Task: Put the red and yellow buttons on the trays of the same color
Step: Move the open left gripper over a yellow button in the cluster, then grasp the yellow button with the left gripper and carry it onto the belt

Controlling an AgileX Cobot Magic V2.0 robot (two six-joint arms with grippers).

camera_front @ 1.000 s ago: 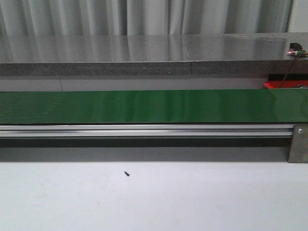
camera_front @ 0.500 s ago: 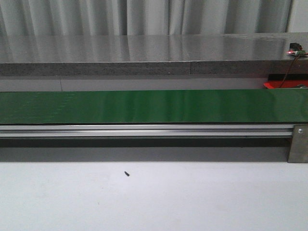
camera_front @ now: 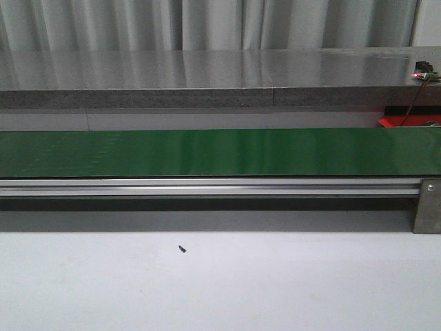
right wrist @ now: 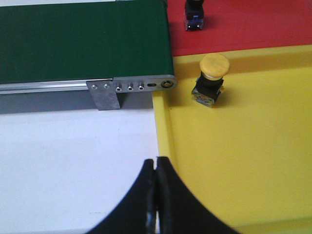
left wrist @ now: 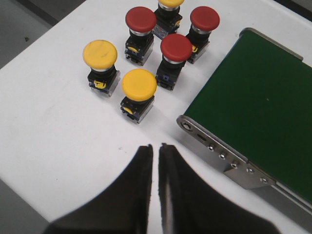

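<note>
Two trays show on my right wrist camera: a yellow tray filling the lower right of that view, and a red tray touching its far edge. From the front I catch the red one only as a thin sliver at the right end, behind the long green belt that runs across the white table. The belt's end bracket sits just beside the yellow tray's corner. One yellow button stands upright on the yellow tray, near the red border. On the red tray I see a dark button body, its cap cut off by the frame.

On my left wrist camera, six loose buttons cluster on the table beside the belt's other end: three red buttons and three yellow buttons, one of these cropped at the edge. My left gripper hovers near them, fingers released only a sliver, grasping nothing. My right gripper hangs over the yellow tray's rim, fingers clenched together and empty.
</note>
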